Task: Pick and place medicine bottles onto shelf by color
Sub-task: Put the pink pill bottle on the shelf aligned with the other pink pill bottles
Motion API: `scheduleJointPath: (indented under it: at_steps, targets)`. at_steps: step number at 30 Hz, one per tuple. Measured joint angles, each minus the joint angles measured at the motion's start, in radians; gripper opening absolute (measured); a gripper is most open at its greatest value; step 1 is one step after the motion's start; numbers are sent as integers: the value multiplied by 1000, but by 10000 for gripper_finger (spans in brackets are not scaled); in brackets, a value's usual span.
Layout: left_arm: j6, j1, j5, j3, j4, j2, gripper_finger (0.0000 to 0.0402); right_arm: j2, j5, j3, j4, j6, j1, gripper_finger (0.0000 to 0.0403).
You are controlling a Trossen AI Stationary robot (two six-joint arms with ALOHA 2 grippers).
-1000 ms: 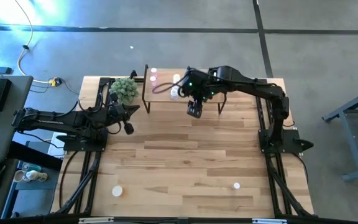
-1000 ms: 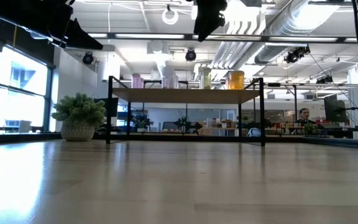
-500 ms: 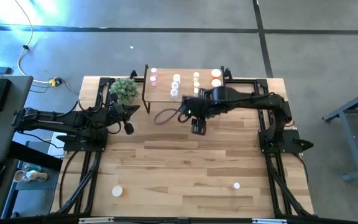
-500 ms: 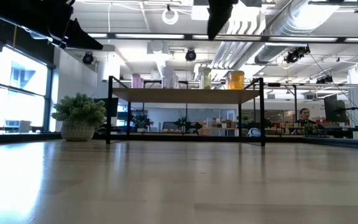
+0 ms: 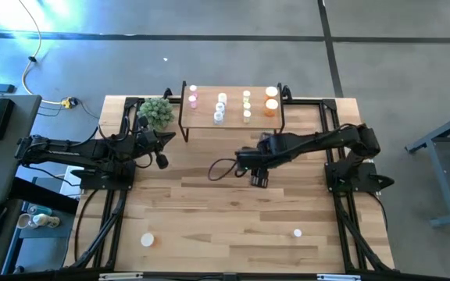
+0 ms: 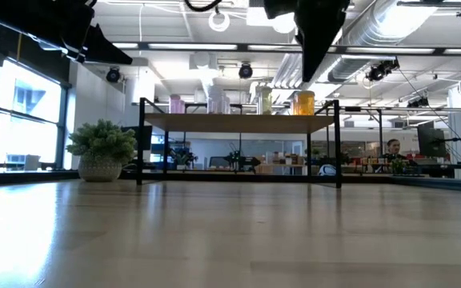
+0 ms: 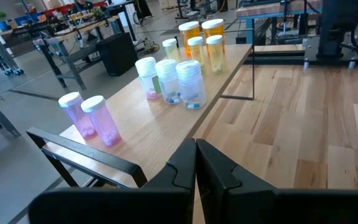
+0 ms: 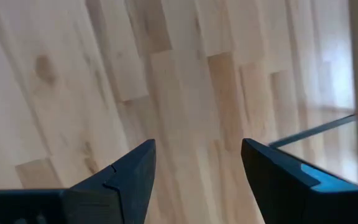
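Left hand [image 5: 162, 161]: left of centre in the high view, beside a small potted plant [image 5: 156, 112]; its fingers [image 7: 185, 163] are pressed together on nothing and the arm waits.
Shelf [image 5: 233, 121]: upper centre of the high view, a low stand with a pale wood top on thin black legs.
Bottles on shelf: four colour groups in a row, left to right in the high view: pink bottles [image 5: 193, 97], whitish bottles [image 5: 220, 108], yellow-green bottles [image 5: 247, 105], orange bottles [image 5: 271, 101]. The left wrist view shows them close up, all upright with white caps, each group tight together.
Loose bottles: two small white-topped things rest on the surface, well apart from the shelf. One bottle [image 5: 147, 240] is at lower left, another bottle [image 5: 297, 232] at lower right of the high view. Their colour cannot be told from above.
Right hand [image 5: 258, 178]: just right of centre in the high view, over bare surface [image 5: 209, 211] in front of the shelf. Its fingers [image 8: 135, 171] are spread apart with nothing between them.
Handling, as a judgement: the bottles look like small, light, rigid plastic, smooth and round, so they may slip or roll if tipped. They look narrow enough to topple from a side knock.
Where to hold, as a judgement: grip across the body just under the cap, fingers on opposite sides, with a level, modest squeeze.
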Motion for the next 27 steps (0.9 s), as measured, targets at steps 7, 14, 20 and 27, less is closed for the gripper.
scheduleJointPath:
  at_steps: [7,14,20,27]
  targets:
    - [0,0,0,0,0,0,0,-120,18,-153,98,121,59,229]
    - [0,0,0,0,-1,0,0,-285,97,-333,159,341,135,229]
    - [3,0,-5,0,1,0,0,-405,147,-482,212,524,204,229]
    - [3,0,-32,0,9,0,1,-492,219,-634,250,682,283,229]
